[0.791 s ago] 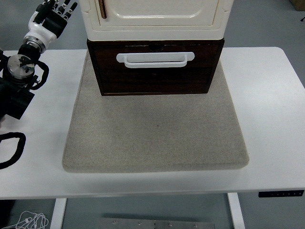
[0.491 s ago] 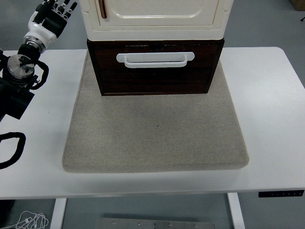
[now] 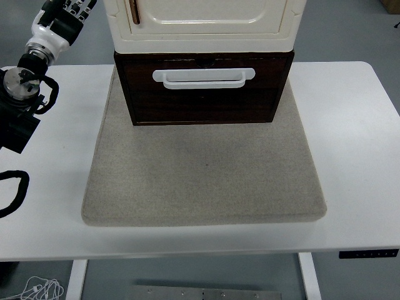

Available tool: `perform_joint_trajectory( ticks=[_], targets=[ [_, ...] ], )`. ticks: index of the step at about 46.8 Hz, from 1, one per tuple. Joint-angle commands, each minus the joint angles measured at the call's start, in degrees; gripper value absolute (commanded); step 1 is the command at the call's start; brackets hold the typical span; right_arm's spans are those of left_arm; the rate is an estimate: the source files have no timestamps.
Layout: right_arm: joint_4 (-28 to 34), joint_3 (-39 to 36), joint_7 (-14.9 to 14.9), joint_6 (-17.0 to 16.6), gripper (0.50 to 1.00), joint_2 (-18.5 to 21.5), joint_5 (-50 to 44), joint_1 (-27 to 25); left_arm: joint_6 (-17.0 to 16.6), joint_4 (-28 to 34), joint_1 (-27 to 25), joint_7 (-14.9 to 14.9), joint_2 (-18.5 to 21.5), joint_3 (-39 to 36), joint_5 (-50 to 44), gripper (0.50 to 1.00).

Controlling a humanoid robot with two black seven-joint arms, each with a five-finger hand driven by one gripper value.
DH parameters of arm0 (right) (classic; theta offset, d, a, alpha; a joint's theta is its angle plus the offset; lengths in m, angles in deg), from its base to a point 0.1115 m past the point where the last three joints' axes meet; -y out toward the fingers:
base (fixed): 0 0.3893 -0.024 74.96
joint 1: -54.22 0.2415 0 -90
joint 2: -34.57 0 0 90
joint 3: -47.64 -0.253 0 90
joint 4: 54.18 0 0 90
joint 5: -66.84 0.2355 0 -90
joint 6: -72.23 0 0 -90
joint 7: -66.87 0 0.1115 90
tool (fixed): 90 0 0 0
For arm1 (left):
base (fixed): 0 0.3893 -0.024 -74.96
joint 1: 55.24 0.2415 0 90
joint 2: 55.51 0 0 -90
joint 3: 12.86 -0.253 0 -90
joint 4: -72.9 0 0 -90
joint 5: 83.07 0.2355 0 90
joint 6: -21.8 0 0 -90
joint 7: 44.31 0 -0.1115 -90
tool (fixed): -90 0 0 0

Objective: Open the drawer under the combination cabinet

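The cream cabinet (image 3: 206, 25) stands at the back of a grey mat (image 3: 200, 175). Beneath it sits the dark brown drawer (image 3: 203, 103), its white bar handle (image 3: 203, 78) facing me. The drawer front lies about level with the cabinet's front. My left hand (image 3: 61, 14) is raised at the top left corner, well left of the cabinet and above the table's far edge. Its fingers are relaxed, hold nothing, and are partly cut off by the picture's top. The right arm is out of sight.
The white table (image 3: 350, 125) shows bare surface on both sides of the mat. Black cable loops (image 3: 15, 194) from my left arm lie at the left edge. A copper door handle (image 3: 134, 11) shows on the cabinet's left side.
My left arm has moved up and slightly left, so the hand now sits closer to the picture's top corner. The drawer and cabinet have not moved.
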Motion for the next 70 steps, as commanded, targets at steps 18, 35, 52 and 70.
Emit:
perform_joint_trajectory(
  ticks=[18,35,52,70],
  targets=[
    [0.0,0.0,0.0,0.0,0.926,0.0,0.0,0.0,-0.3,-0.2,-4.2,-0.3,2.7,-0.2,0.9,1.0],
    [0.0,0.0,0.0,0.1,0.926,0.0,0.0,0.0,-0.8,1.2,-15.2,0.4,10.4,-3.9,2.7,1.0],
    [0.0,0.0,0.0,0.0,0.928,0.0,0.0,0.0,-5.5,12.6,-33.6,0.3,20.3,-20.0,3.0,1.0],
    [0.0,0.0,0.0,0.1,0.926,0.0,0.0,0.0,-8.7,36.1,-38.1,0.6,25.1,-20.1,17.1,1.0]
  ],
)
